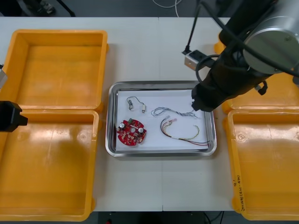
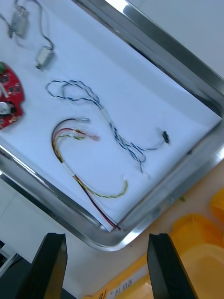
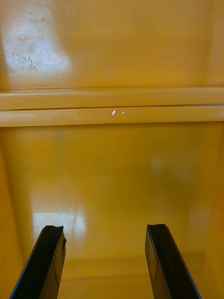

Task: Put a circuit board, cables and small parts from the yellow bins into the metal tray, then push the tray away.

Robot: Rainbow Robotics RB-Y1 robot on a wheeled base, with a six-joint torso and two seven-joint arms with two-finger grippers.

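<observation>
While left gripper point(image 3: 106, 230) and right gripper point(image 2: 106, 238) agape, tray point(image 1: 159, 84) with circuit board point(image 1: 131, 132), cables point(image 1: 179, 112), small metal parts point(image 2: 44, 57).

Metal tray point(image 1: 160, 85), white inside, sits level between the yellow bins point(image 1: 56, 70). Lying flat in it: round red circuit board point(image 1: 131, 132) near left, small metal parts point(image 1: 136, 103) beyond it, twisted blue and white cable point(image 1: 170, 112) and red and yellow cable point(image 1: 183, 133) to the right.
</observation>
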